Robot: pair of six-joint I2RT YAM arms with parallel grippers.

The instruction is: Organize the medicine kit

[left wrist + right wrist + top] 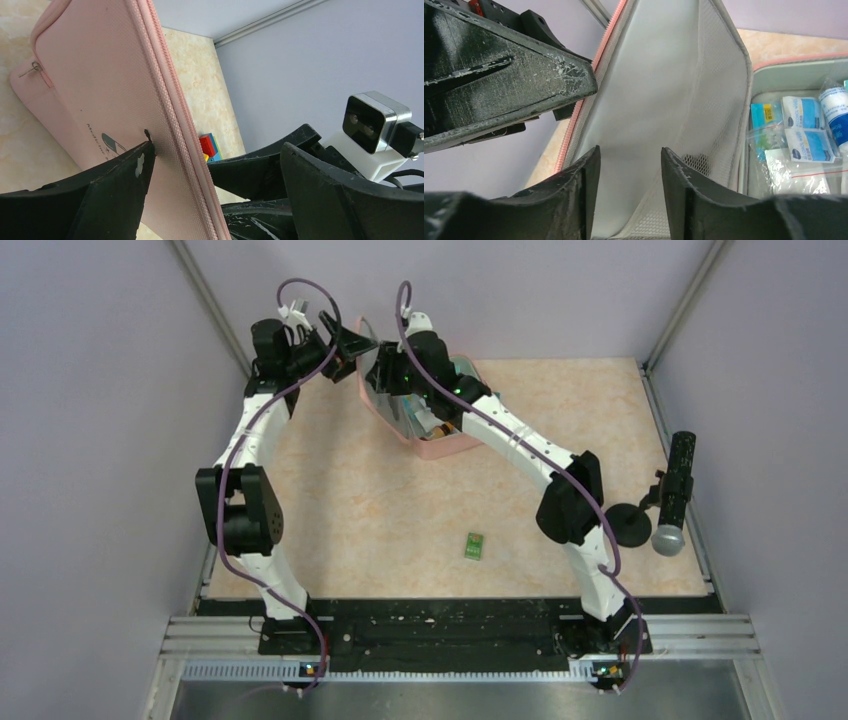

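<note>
The pink medicine kit (440,448) lies open at the back middle of the table, its lid (90,90) raised. My left gripper (350,340) is open wide astride the lid's zip edge; one finger (115,190) touches the lid's outer face, the other stands well clear. My right gripper (630,150) is open inside the kit, facing the lid's grey lining and mesh pocket (664,90), with nothing between its fingers. Blue-and-white packets (804,130) and a bandage roll (836,112) lie in the kit's base.
A small green item (474,545) lies on the table near the front middle. A black stand with a grey-tipped rod (675,495) sits at the right edge. Coloured blocks (210,146) lie behind the lid. Walls close off the table's sides.
</note>
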